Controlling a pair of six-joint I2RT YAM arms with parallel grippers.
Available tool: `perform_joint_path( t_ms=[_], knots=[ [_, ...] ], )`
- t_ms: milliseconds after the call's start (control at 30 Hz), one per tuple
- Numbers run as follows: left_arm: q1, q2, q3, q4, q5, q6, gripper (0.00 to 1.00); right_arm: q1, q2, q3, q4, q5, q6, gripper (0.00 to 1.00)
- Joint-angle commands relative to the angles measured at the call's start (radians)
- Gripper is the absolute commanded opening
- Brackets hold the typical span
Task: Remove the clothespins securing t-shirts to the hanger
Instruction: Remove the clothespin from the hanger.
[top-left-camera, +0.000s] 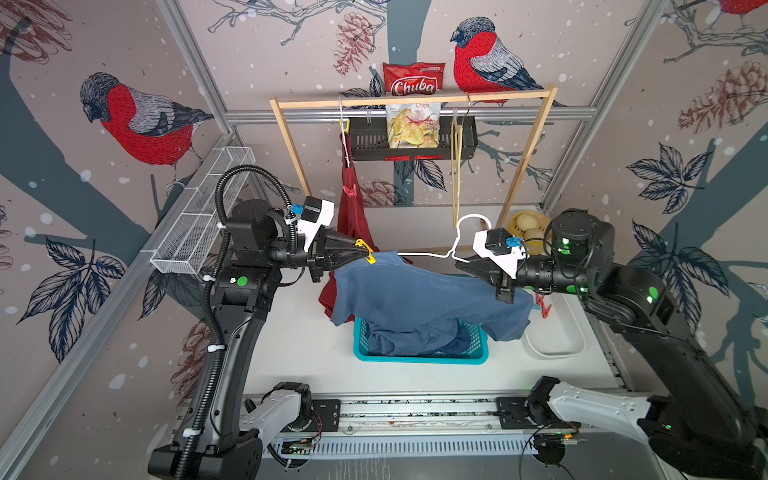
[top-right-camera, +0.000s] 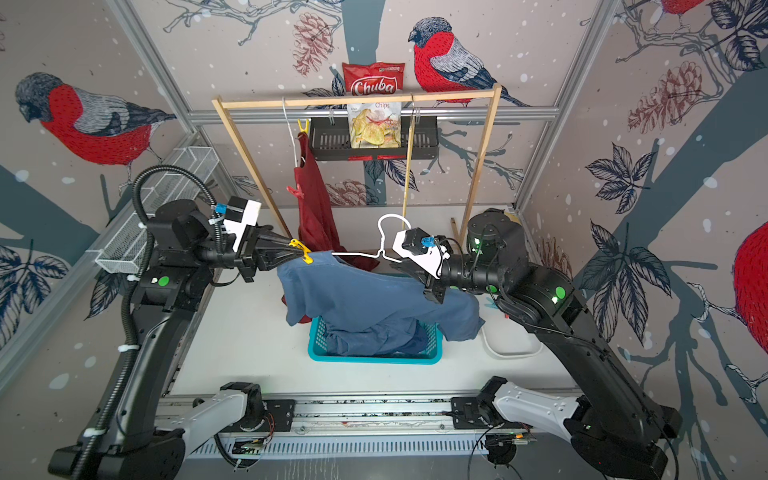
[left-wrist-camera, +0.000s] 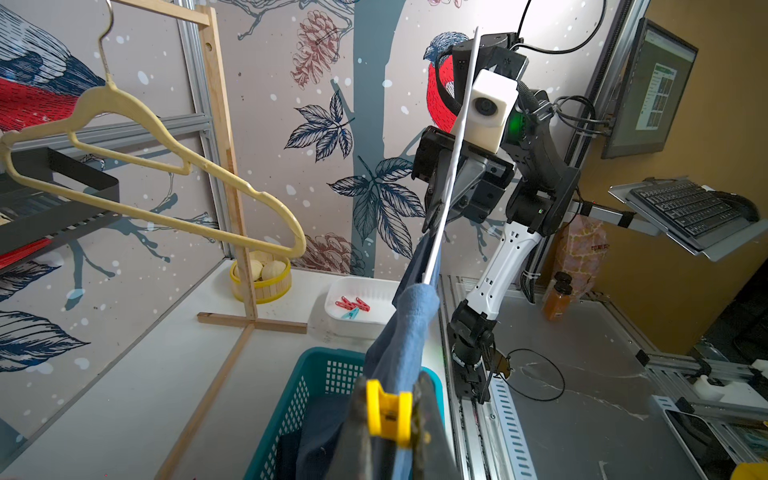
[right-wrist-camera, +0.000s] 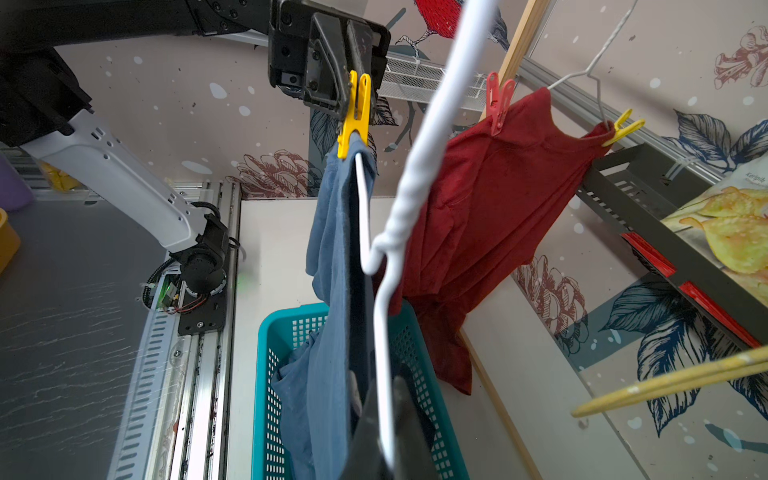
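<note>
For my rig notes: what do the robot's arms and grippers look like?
The left arm and right arm are black with white base links and green lights. The left gripper and right gripper are black wedges with white camera housings. Ribbed black conduit runs along the left arm.

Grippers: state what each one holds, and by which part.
Left gripper: yellow clothespin, by its handle end. Right gripper: white hanger, by the wire beside its neck.

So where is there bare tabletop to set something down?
Bare tabletop lies between the left arm and the teal basket, and in a strip between that basket and the front rail. The right side is crowded: white tray, round yellow basket, with the blue t-shirt draped over the middle.
</note>
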Motion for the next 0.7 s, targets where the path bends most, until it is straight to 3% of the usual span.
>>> perform_joint_path(
  t_ms=[0,333,467,667],
  knots=[
    [-0.002,-0.015,-0.004,0.051,0.004,-0.024,0.01,-0.005,-0.003,0.005,0.068,0.009,0.006,0.0],
    [-0.002,-0.036,0.048,0.073,-0.118,-0.071,0.0,-0.087,0.014,0.015,0.044,-0.029,0.017,0.0],
    [0.01,-0.052,0.077,0.077,-0.258,-0.08,0.0,-0.099,0.029,0.015,0.022,-0.037,0.019,0.0],
    [0.01,-0.07,0.118,0.174,-0.476,-0.206,0.0,-0.102,0.051,0.001,-0.027,-0.027,0.032,0.0]
  ],
)
